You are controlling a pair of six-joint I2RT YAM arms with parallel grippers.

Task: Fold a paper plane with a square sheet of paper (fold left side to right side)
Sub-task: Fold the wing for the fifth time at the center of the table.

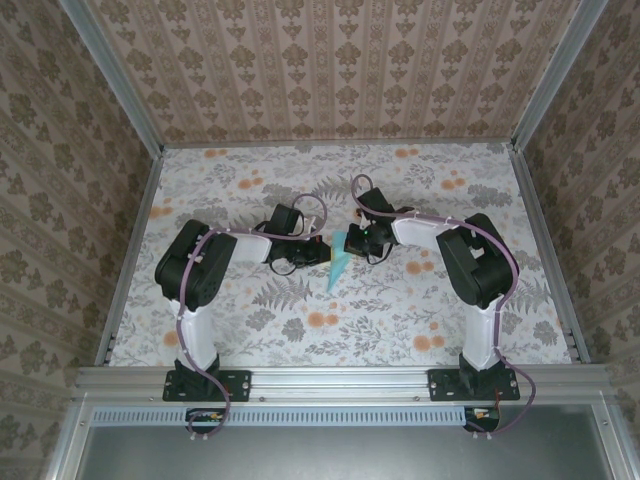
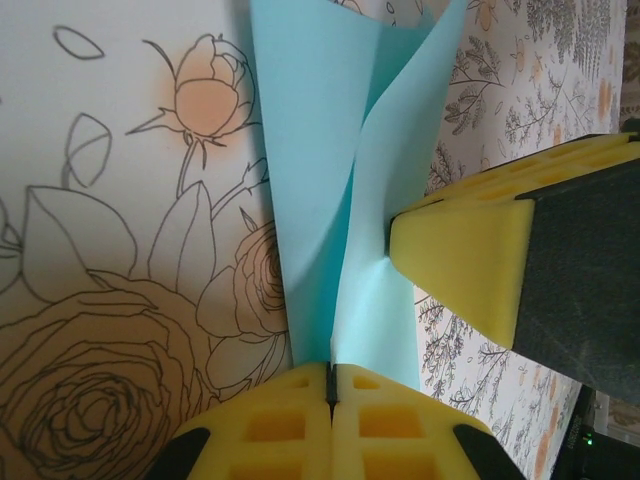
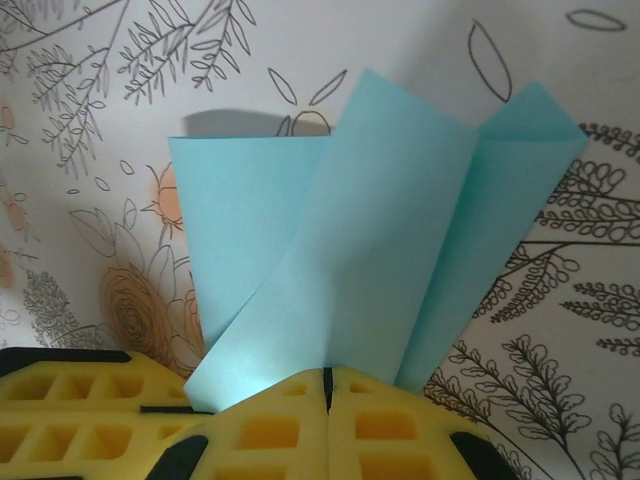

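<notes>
The paper plane (image 1: 338,262) is a narrow turquoise-blue dart in mid-table, its point toward the arms' bases. My left gripper (image 1: 322,252) meets it from the left and my right gripper (image 1: 358,240) from the right. In the left wrist view the yellow fingers (image 2: 390,420) are pressed together at the left gripper (image 2: 330,385), with the paper plane (image 2: 310,130) rising from their seam as two raised flaps. The right gripper's pad (image 2: 460,270) touches the right flap. In the right wrist view the right gripper (image 3: 327,380) is shut on the plane's (image 3: 390,230) near edge, its layers fanning upward.
The table (image 1: 250,330) has a floral cloth and is fenced by aluminium rails and patterned walls. The left gripper's yellow pads (image 3: 70,400) crowd the lower left of the right wrist view. Both arms bend inward toward the centre.
</notes>
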